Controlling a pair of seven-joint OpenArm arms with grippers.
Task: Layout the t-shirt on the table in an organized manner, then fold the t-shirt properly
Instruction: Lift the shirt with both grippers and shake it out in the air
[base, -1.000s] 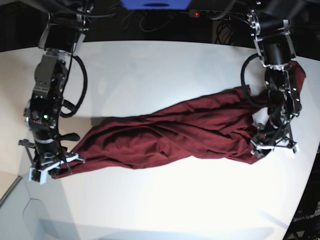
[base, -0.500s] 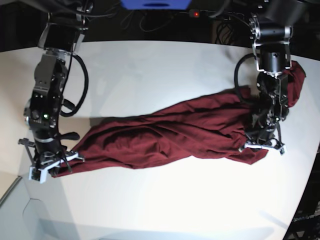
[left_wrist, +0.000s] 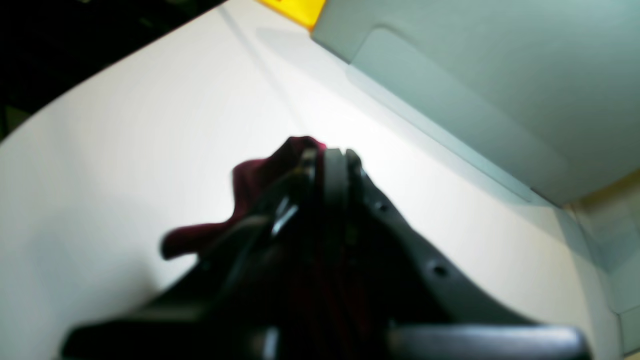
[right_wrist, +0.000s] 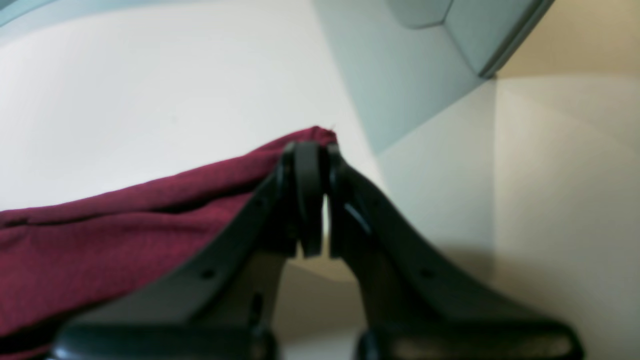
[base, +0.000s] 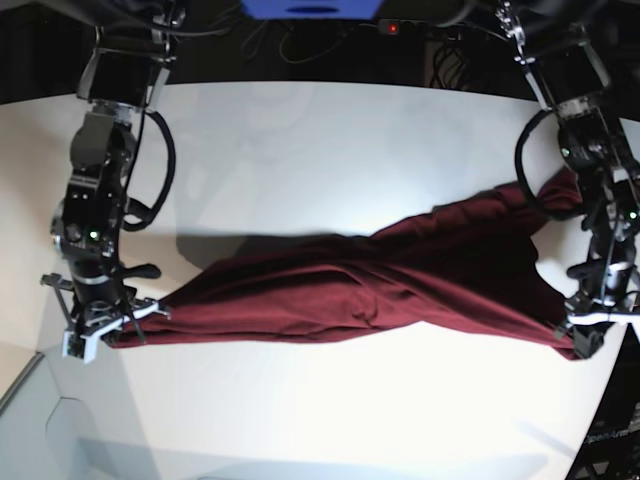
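The maroon t-shirt (base: 380, 280) hangs stretched in a long, twisted band across the white table (base: 320, 140), from lower left to right. My right gripper (base: 100, 332), at the base view's left, is shut on one end of the cloth. In the right wrist view, the t-shirt (right_wrist: 100, 235) runs up to the closed fingertips of that gripper (right_wrist: 315, 150). My left gripper (base: 590, 335), at the base view's right, is shut on the other end near the table's curved edge. The left wrist view shows a fold of t-shirt (left_wrist: 260, 175) sticking out beside the closed left gripper (left_wrist: 327, 155).
The table's curved right edge (base: 615, 400) lies just beyond my left gripper. A grey floor panel (base: 40, 430) shows at the lower left past the table corner. Black cables (base: 165, 160) loop off both arms. A power strip with a red light (base: 393, 27) sits behind the table.
My left gripper closed on the shirt's right end and pulled it out toward the right edge, drawing the cloth longer and tauter. The right gripper kept its hold and barely moved.
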